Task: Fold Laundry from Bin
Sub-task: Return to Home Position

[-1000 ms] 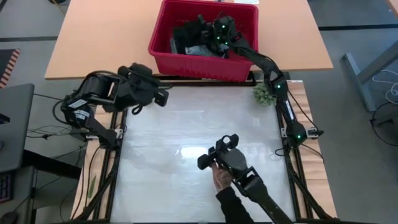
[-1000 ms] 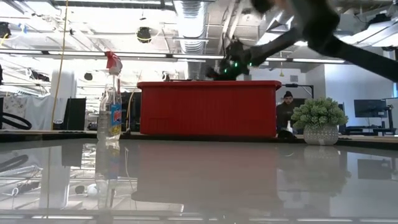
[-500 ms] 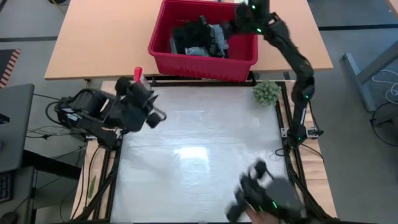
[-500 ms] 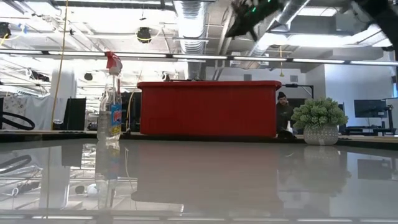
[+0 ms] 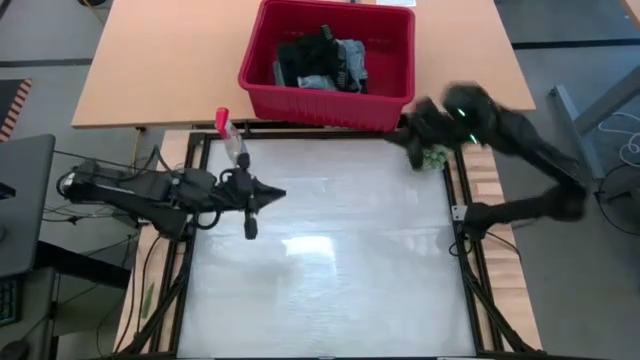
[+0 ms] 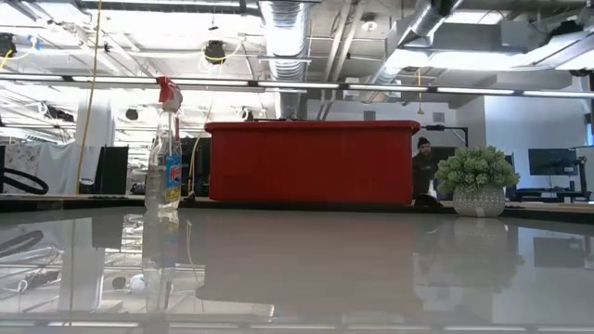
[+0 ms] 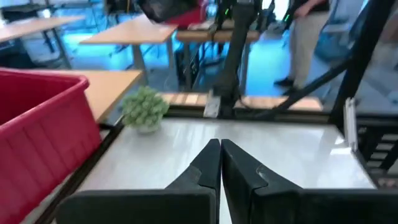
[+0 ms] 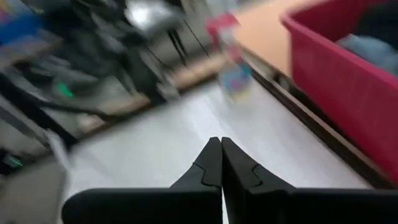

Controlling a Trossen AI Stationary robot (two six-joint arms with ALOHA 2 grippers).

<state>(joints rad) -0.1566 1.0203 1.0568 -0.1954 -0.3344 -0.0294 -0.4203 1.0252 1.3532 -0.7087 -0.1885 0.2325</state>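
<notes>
My right arm has swung off the bin and my left has stretched flat. My left gripper [image 7: 220, 152], fingers pressed together, hangs high by the white tabletop's [image 5: 330, 280] left edge. My right gripper [image 8: 221, 149], also pinched closed, hangs over the far right corner beside one plant [image 6: 476, 170]. One spray bottle [image 6: 165, 167] stands at the far left corner. One red bin [image 5: 320, 106], beyond the far edge, holds the laundry [image 5: 345, 62].

Left arm is held high and stretched out, reaching in from the left edge toward centre. Left gripper [image 5: 268, 194] points right, fingers [image 7: 208, 163] pressed together, nothing between them. Right arm folded at the right side, elbow far out, forearm doubling back inward. Right gripper [image 5: 412, 130] blurred, fingers [image 8: 210, 163] closed tip to tip, empty.
</notes>
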